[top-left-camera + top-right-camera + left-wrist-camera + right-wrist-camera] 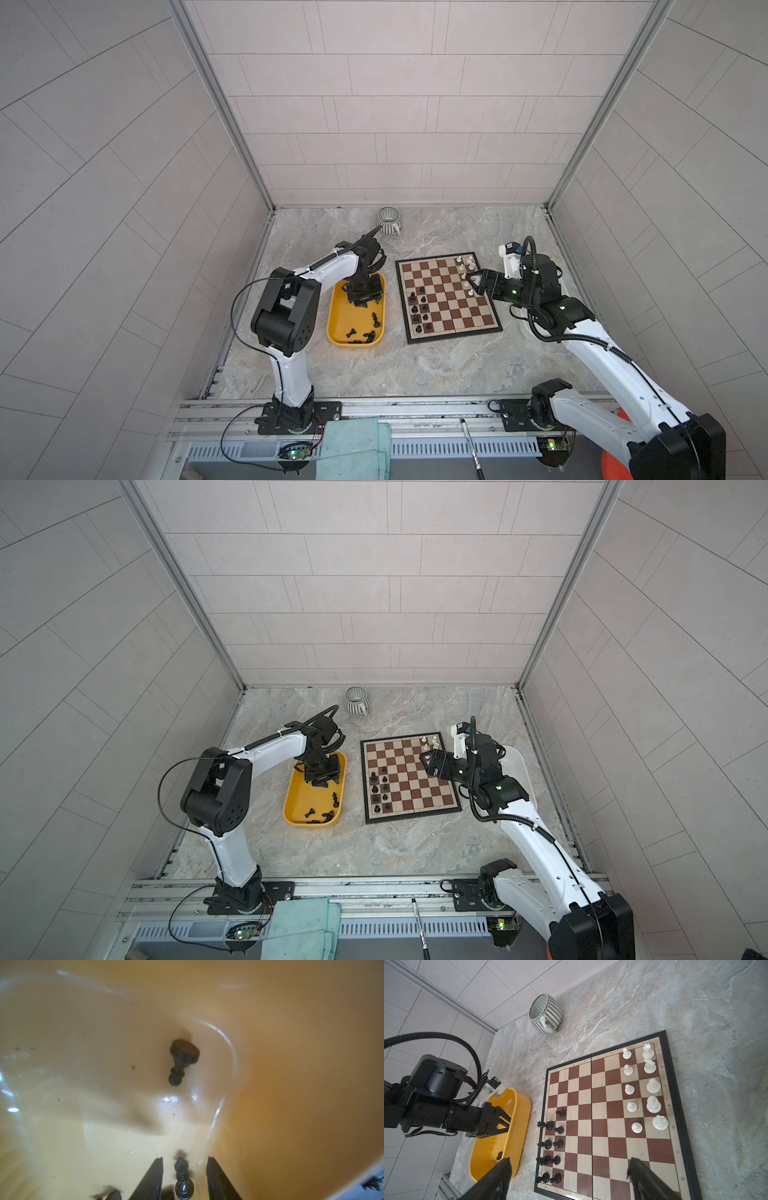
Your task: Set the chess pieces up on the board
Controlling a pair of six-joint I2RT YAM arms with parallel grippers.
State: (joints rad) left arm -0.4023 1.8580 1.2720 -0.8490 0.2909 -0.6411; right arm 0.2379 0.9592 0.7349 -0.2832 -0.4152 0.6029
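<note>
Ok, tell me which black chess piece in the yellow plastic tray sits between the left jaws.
The tall black plastic piece lying on its side; the black pawn lies tipped over, well clear of them.

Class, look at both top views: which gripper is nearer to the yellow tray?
Left. The left gripper is down inside the yellow tray; the right gripper hangs over the board among the white pieces.
</note>
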